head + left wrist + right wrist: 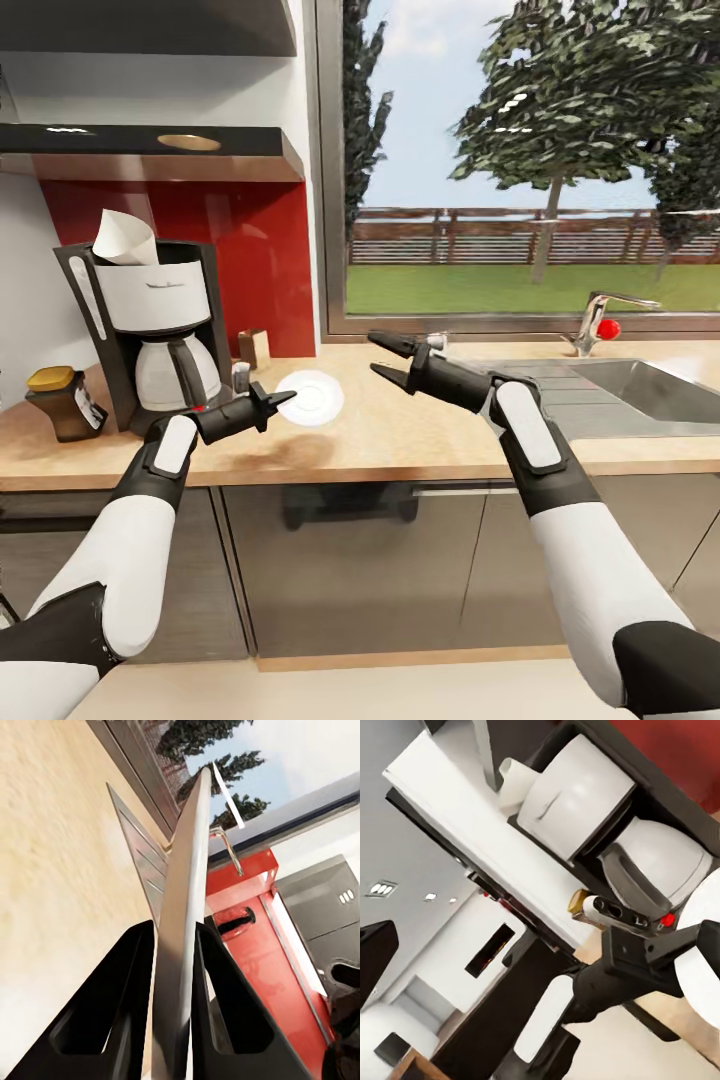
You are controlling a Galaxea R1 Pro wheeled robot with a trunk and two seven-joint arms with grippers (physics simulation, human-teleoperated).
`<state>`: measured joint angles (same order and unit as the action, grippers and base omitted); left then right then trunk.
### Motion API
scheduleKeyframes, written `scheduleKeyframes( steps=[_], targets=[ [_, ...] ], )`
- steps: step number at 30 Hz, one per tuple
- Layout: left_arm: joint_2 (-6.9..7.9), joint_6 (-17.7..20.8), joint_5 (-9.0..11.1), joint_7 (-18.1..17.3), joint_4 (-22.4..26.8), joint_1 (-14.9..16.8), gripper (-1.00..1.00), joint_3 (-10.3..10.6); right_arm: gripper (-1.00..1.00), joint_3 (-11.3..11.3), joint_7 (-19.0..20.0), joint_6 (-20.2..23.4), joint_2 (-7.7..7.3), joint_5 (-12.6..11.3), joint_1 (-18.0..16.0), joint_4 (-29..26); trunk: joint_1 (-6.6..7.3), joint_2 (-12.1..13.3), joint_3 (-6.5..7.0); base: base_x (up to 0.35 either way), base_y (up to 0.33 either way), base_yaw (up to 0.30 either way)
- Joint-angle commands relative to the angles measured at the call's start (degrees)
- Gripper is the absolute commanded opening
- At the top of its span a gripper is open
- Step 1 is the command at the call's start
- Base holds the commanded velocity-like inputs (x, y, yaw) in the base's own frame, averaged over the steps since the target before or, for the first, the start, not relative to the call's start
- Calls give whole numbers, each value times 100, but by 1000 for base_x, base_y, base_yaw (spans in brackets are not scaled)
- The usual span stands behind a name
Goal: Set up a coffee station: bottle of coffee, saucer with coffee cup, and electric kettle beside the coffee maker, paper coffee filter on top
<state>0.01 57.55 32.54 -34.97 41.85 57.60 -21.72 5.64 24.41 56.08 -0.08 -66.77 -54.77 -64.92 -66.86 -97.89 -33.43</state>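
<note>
Worktop (420,440): light wood grain, running under the window to a steel sink (640,390) with a tap (600,320) at its back. Station is being built at the end away from the sink, against the red splashback, under the dark kitchen shelf (150,150).

Coffee maker (150,330): upright on the worktop, carafe seated. Paper coffee filter (125,238) sits in its top, cone tilted and poking up, so that step reads as done.

Bottle of coffee (65,403): on the worktop just beside the machine, on the side away from the window; off the shelf, so likely placed.

Saucer (312,397): held above the worktop in the left gripper, near the machine on its window side. No cup on it.

Left gripper (278,398): fingers hold the saucer's near edge. In the left wrist view the two dark fingers (120,1005) sit tight on either side of a thin pale edge, which I take to be the saucer rim, gripped to set it down.

Right gripper (388,357): fingers spread wide, holding nothing, poised above the worktop between saucer and sink, probably waiting.

Small brown box (254,348) stands behind the left gripper.

Cup and kettle steps look outstanding.
</note>
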Motion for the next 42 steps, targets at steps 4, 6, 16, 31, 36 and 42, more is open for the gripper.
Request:
scheduleKeyframes(
  steps=[4,6,16,31,36,42],
  targets=[
    [-3,20,-29,-36,-2,5,-100,-16,100,27,396,7,-1,327,266,-291,0,-3,-6,0,33,0],
    [-2,20,-29,-36,-2,5,-100,-22,100,33,700,5,-3,623,483,-545,0,-3,-6,-9,12,0],
    [-1,20,-29,-36,-2,5,-100,-26,100,40,3200,-716,-425,3033,1514,-1019,0,-3,-6,-128,32,0],
    [7,20,-29,-42,-3,5,-100,-118,100,34,3417,-1151,-550,3978,2873,-955,0,-3,-6,-78,0,0],
    [18,20,-29,-44,-4,5,-100,-151,100,25,3510,-1487,-1095,4230,3438,-426,0,-3,-6,-1,0,0],
    [31,20,-29,-45,-10,5,-100,-306,100,-6,3896,-2222,-2115,4280,4006,1025,0,-3,-6,0,0,0]
  ],
)
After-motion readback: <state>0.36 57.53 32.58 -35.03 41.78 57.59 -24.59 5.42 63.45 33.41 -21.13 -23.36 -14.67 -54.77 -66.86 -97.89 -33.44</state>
